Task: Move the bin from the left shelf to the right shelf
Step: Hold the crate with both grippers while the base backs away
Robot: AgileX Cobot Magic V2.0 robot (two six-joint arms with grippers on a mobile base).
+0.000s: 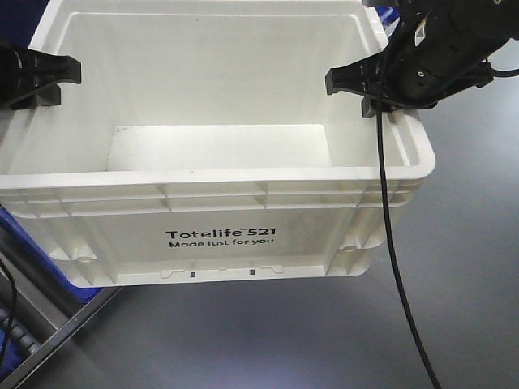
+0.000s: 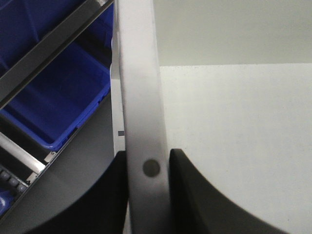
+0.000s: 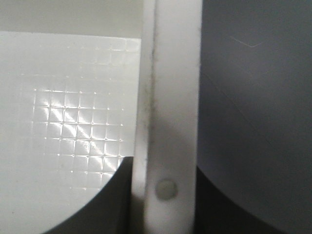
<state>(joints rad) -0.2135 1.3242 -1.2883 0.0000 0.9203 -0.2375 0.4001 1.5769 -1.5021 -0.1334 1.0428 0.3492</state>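
Observation:
The bin is a large white tote with black print "Totelife 521 Made just for you" on its front. It is empty and hangs in the air above the grey floor. My left gripper is shut on the bin's left rim; in the left wrist view the rim runs between the two black fingers. My right gripper is shut on the bin's right rim; in the right wrist view the rim is pinched between the fingers, with the gridded bin floor to the left.
A blue plastic bin sits on a shelf rack with metal rails to the left. Blue plastic and a roller rail show at lower left. A black cable hangs from the right arm. Grey floor lies to the right.

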